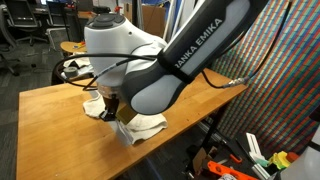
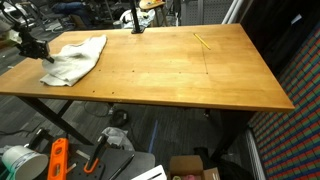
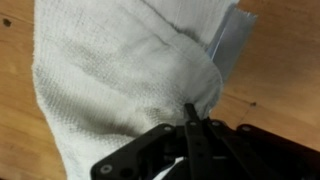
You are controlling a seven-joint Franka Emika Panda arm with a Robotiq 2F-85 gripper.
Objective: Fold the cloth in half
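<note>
A white woven cloth (image 2: 78,58) lies crumpled near one corner of the wooden table (image 2: 180,70). It also shows under the arm in an exterior view (image 1: 145,128) and fills the wrist view (image 3: 110,70). My gripper (image 2: 40,52) sits at the cloth's outer edge, low over the table; the arm partly hides it in an exterior view (image 1: 108,108). In the wrist view the fingers (image 3: 190,108) are pressed together on a raised fold at the cloth's edge. A pale flat layer (image 3: 228,40) shows under the cloth's far corner.
A thin yellow stick (image 2: 201,40) lies on the far side of the table. A black stand (image 2: 137,28) stands at the back edge. Tools lie on a small dark side table, with a cardboard box beside it. The table edge is close to the cloth.
</note>
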